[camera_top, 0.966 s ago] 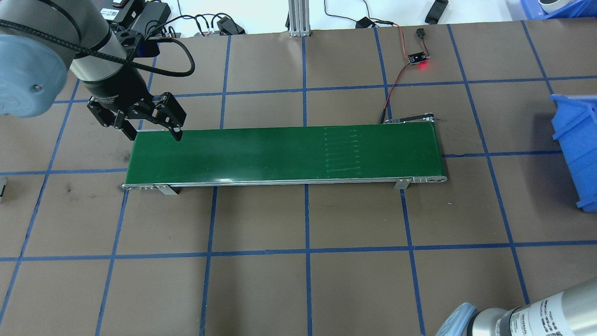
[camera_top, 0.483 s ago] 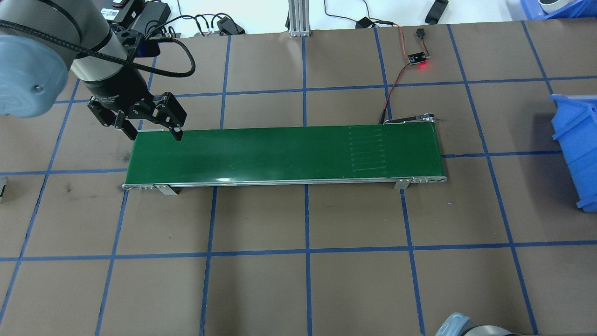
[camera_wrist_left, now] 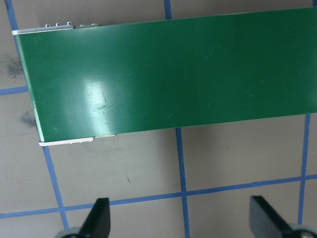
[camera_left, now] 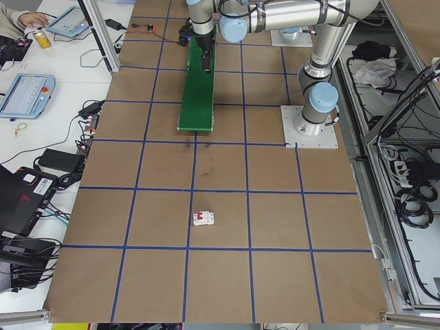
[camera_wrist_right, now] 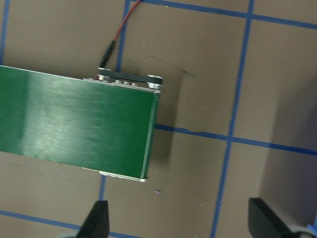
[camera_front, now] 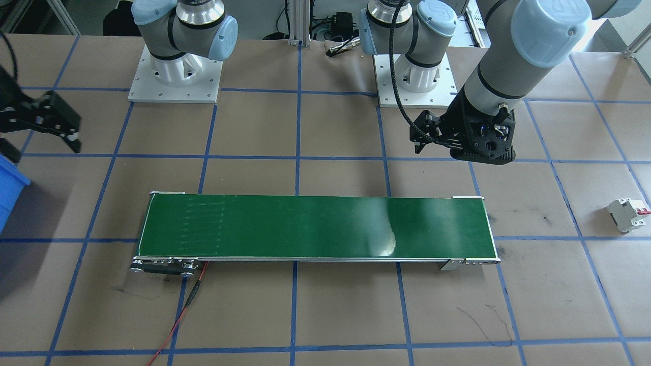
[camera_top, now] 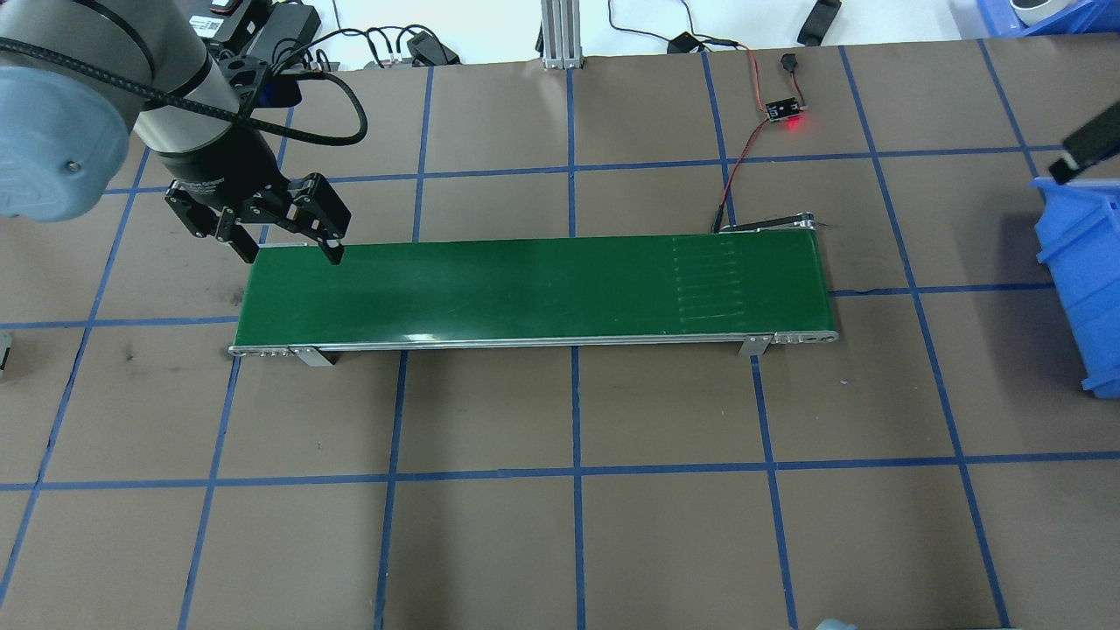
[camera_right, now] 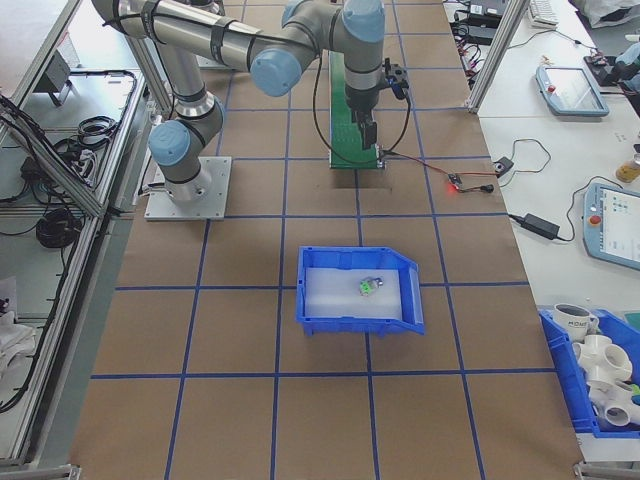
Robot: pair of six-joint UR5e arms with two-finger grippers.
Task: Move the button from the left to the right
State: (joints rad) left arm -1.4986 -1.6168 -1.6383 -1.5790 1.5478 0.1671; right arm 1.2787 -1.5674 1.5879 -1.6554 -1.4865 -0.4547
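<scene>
The button [camera_right: 368, 286], a small piece with a green cap, lies inside the blue bin [camera_right: 330, 310], seen only in the exterior right view. My right gripper [camera_wrist_right: 181, 218] hangs open and empty between the right end of the green conveyor belt [camera_top: 534, 289] and the bin [camera_top: 1081, 280]; one of its fingers [camera_top: 1089, 144] shows at the overhead view's right edge. My left gripper [camera_top: 289, 252] is open and empty over the far corner of the belt's left end, and its wrist view [camera_wrist_left: 181, 218] shows only belt and table.
A white circuit breaker with a red tab [camera_front: 628, 214] lies on the brown table well past the belt's left end. A small board with a red light [camera_top: 785, 109] and its wires sit behind the belt's right end.
The right arm has left the overhead view's bottom right, and its gripper finger now shows at the right edge by the bin. The belt's seam marks moved right. The left gripper stayed.
</scene>
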